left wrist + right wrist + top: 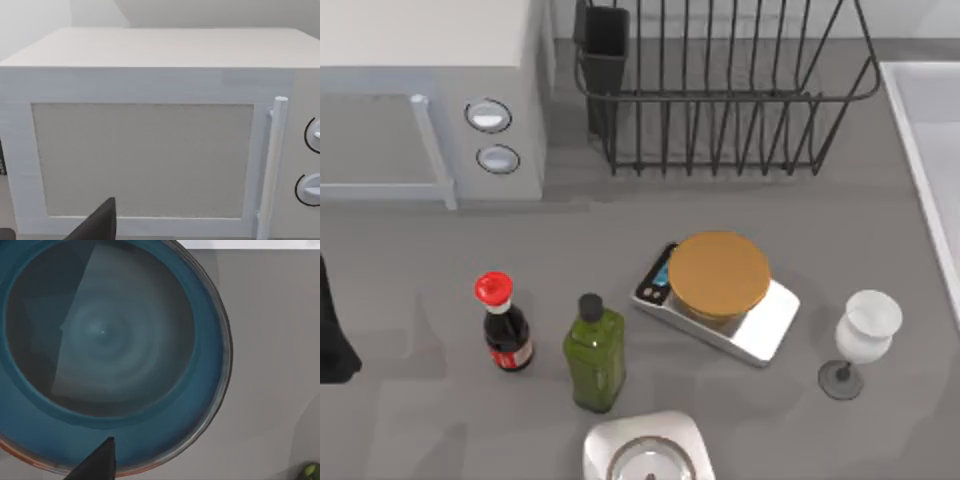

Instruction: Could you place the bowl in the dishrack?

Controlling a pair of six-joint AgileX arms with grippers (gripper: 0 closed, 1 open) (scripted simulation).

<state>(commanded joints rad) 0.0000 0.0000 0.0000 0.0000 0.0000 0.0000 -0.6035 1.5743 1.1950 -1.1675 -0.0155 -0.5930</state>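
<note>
Grey table [410, 420] is seen from above, and the largest thing on it, a white microwave [430, 90], is set at the far left with its door shut and two round knobs [488, 116] beside the handle. In the left wrist view the microwave's door is faced squarely. Right of it the black wire rack [720, 100] is placed at the far middle, with a dark cup [605, 50] hung at its left corner and nothing lying among its bars. A white tray [930, 130] is cut off by the right edge. Near the middle a silver scale [760, 325] is laid, and a round tan-topped thing [718, 275] is carried on it. The bowl [165, 405], blue inside with an orange outer edge, is seen upright on the grey surface just under the right gripper [97, 465]. How it lies relative to the rack cannot be told. A green bottle [595, 350] and a cola bottle [505, 325] are stood upright left of the scale, and a white glass [865, 335] right of it. The left gripper [97, 227] is held before the microwave. For neither gripper can wide or narrow be told.
</note>
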